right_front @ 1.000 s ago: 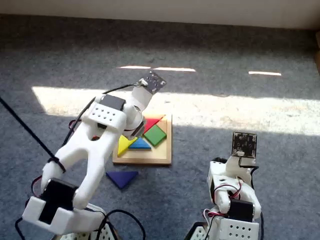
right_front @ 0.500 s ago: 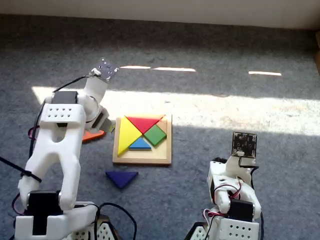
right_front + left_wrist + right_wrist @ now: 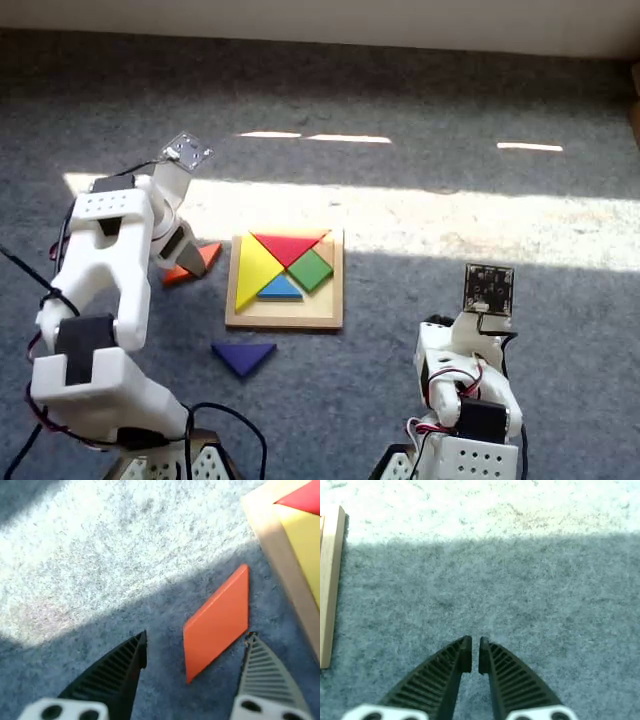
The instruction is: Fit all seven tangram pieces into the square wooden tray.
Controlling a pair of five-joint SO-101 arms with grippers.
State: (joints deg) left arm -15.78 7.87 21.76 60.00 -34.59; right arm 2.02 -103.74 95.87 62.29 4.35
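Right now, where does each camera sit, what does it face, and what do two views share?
High: fixed overhead, looking down on tray, left arm, right arm.
Left wrist: on left arm, facing orange piece past open left gripper.
Right wrist: on right arm, facing carpet past shut right gripper.
Shared: high and left wrist both show orange piece beside tray.

We find five pieces (image 3: 256, 270) in the tray (image 3: 285, 320) | parallelogram (image 3: 216, 622) just left of it, straddled by left gripper (image 3: 197, 636) | triangle (image 3: 244, 355) before it
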